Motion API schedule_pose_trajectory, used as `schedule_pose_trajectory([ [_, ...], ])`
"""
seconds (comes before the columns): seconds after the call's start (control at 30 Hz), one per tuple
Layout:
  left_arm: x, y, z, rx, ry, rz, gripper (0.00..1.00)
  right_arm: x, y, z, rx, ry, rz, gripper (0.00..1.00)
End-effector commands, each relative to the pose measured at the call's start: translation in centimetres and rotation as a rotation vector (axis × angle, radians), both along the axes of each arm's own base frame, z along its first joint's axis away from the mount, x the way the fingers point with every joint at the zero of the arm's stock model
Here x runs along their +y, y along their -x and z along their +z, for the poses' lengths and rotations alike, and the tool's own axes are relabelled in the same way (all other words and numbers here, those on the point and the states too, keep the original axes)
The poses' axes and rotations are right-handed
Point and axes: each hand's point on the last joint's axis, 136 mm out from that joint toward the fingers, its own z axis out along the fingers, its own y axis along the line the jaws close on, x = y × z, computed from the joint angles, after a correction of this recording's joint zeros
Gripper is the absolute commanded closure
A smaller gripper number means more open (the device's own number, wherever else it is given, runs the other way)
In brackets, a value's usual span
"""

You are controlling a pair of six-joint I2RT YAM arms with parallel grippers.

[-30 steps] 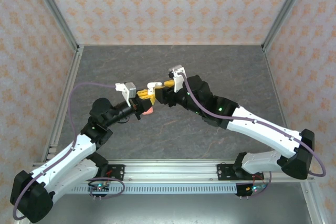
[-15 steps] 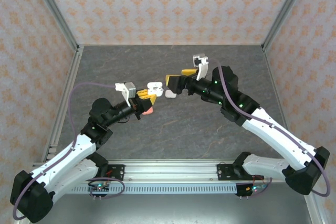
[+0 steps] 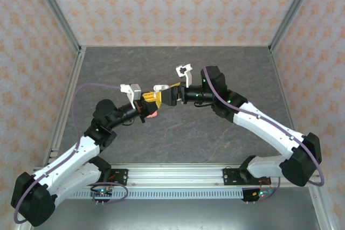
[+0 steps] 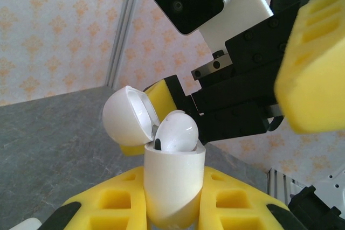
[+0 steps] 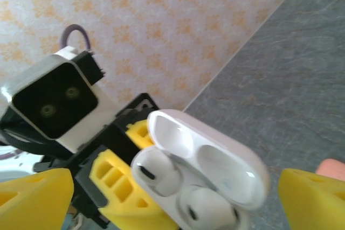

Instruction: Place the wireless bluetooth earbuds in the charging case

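My left gripper is shut on the body of a white charging case and holds it upright above the table. The case's lid is flipped open. In the right wrist view two white earbuds sit side by side in the case. My right gripper is open, its yellow fingertips wide apart on either side of the case, not touching it. From above, the two grippers meet at the case: left gripper, right gripper.
A small coral-pink item lies on the grey table just below the left gripper, also at the right wrist view's edge as a pink item. Patterned walls with metal posts enclose the table.
The right gripper opened wide, swung back to the right away from the case, then returned to it with its jaws still open. The left gripper stayed put, holding the case.
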Motion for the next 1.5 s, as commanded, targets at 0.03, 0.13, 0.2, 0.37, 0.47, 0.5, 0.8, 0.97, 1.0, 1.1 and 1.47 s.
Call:
schedule_pose_trajectory([
  [0.03,-0.4,0.6,2.5,-0.059,0.031,-0.037,1.00,0.0,1.3,5.1,-0.151,-0.110,0.056,0.04],
  [0.13,-0.6,0.6,2.1,-0.046,0.019,-0.042,1.00,-0.3,1.6,5.8,-0.197,-0.131,0.053,0.05],
  [0.2,-0.6,0.5,1.9,-0.036,0.010,-0.038,1.00,-0.6,2.0,6.3,-0.227,-0.149,0.058,0.05],
  [0.37,-0.5,0.0,1.1,-0.005,-0.007,-0.015,1.00,-1.8,3.0,6.9,-0.285,-0.165,0.046,0.05],
  [0.47,-0.5,-0.4,0.8,0.012,-0.009,-0.008,1.00,-2.7,2.9,6.4,-0.288,-0.136,0.000,0.04],
  [0.5,-0.5,-0.5,0.7,0.022,-0.011,-0.003,1.00,-3.0,2.5,5.8,-0.283,-0.105,-0.030,0.03],
  [0.8,0.5,-3.3,-7.2,0.391,-0.085,0.153,1.00,-13.9,-5.2,-3.4,-0.073,0.393,-0.703,0.01],
  [0.97,0.8,-4.6,-14.2,0.671,-0.092,0.254,1.00,-16.9,-5.5,-6.7,-0.015,0.460,-0.840,0.01],
  [1.0,0.7,-4.7,-15.2,0.704,-0.101,0.265,1.00,-17.2,-5.4,-7.1,-0.008,0.471,-0.850,0.01],
  [1.1,-0.3,-5.1,-17.6,0.783,-0.138,0.278,1.00,-17.7,-5.3,-8.3,0.007,0.507,-0.862,0.01],
  [1.47,-5.3,-6.4,-22.9,0.935,-0.177,0.307,1.00,-18.6,-4.8,-9.9,0.014,0.589,-0.856,0.01],
])
